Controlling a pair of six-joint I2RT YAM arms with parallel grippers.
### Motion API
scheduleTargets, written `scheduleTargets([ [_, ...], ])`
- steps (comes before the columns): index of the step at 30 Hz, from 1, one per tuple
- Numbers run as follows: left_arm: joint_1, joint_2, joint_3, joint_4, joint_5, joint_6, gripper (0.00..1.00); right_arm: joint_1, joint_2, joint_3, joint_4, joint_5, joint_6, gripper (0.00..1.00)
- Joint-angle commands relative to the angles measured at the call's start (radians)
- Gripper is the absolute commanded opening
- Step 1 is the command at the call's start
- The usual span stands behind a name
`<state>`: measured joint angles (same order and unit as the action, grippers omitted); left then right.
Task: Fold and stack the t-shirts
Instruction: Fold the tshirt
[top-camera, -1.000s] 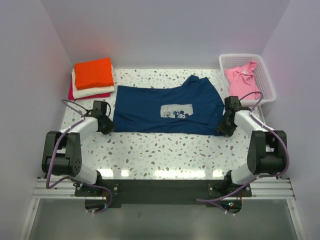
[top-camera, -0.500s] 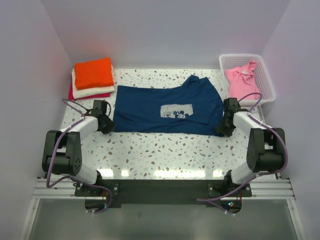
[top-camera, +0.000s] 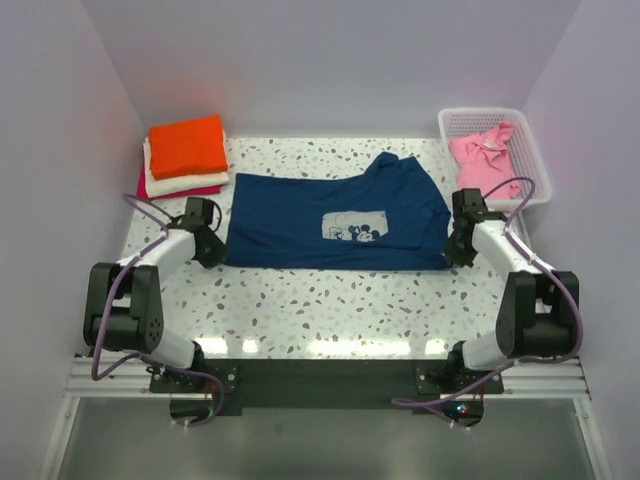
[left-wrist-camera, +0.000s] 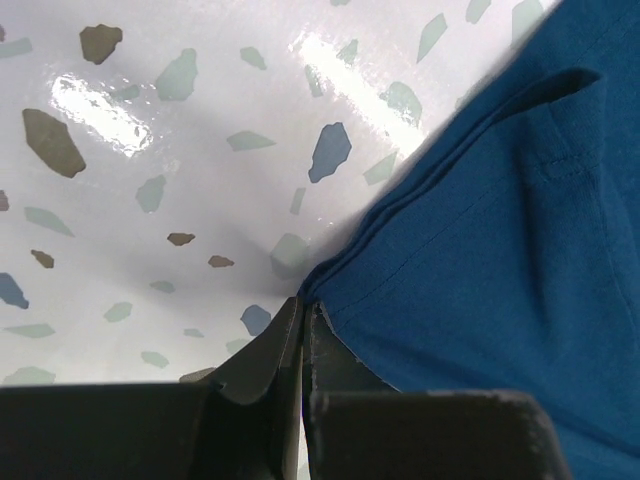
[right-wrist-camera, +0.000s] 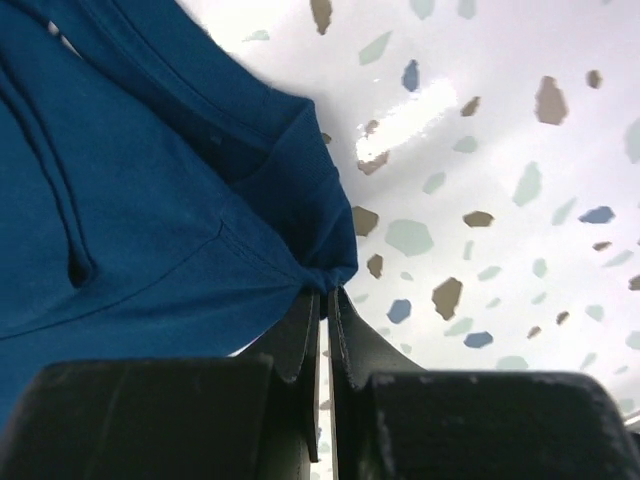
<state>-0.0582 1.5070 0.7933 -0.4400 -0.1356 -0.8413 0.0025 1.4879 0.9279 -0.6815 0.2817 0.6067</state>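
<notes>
**Both claws clamped on navy t-shirt near corners**

The navy t-shirt lies spread out on the speckled table, with its white chest graphic facing up. The left gripper is at the shirt's near-left corner, jaws together and pinching the hem edge (the wrist view shows cloth nipped right at the tips). The right gripper is at the shirt's near-right corner, jaws together on a bunched bit of navy cloth. Off the shirt's far-left corner sits a folded stack: orange t-shirt on top, cream t-shirt under it, magenta t-shirt at the bottom. Off the shirt's far-right corner stands the white basket, with the pink t-shirt crumpled inside.
</notes>
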Motion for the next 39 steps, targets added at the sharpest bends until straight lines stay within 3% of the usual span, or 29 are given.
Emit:
scheduleTargets([
  [1,0.014,-0.057,0.038,-0.063,-0.064,0.033,0.0,-0.036,-0.077,0.035,-0.095,0.083,-0.019,0.0],
  [19,0.021,-0.332,-0.224,-0.128,-0.006,-0.038,0.0,-0.078,-0.241,-0.155,-0.141,-0.091,0.05,0.0],
  [21,0.021,-0.353,-0.244,-0.129,0.002,-0.045,0.1,-0.079,-0.255,-0.162,-0.142,-0.101,0.056,0.05],
  [22,0.021,-0.382,-0.259,-0.126,0.007,-0.045,0.25,-0.078,-0.262,-0.167,-0.141,-0.11,0.056,0.09],
  [25,0.021,-0.465,-0.272,-0.123,0.017,-0.033,0.54,-0.079,-0.278,-0.164,-0.142,-0.141,0.045,0.24],
  [28,0.023,-0.53,-0.243,-0.131,0.016,-0.01,0.66,-0.078,-0.291,-0.164,-0.122,-0.168,0.019,0.35],
  [29,0.021,-0.557,-0.23,-0.129,0.019,0.013,0.67,-0.076,-0.305,-0.162,-0.122,-0.176,0.007,0.36],
  [30,0.021,-0.57,-0.209,-0.111,0.03,0.042,0.67,-0.076,-0.328,-0.158,-0.119,-0.18,-0.005,0.45],
  [35,0.02,-0.512,-0.148,-0.079,0.062,0.094,0.67,-0.036,-0.405,-0.117,-0.101,-0.21,-0.03,0.57],
  [39,0.02,-0.443,-0.129,-0.036,0.083,0.1,0.65,0.189,-0.341,0.009,-0.136,-0.08,0.024,0.58],
])
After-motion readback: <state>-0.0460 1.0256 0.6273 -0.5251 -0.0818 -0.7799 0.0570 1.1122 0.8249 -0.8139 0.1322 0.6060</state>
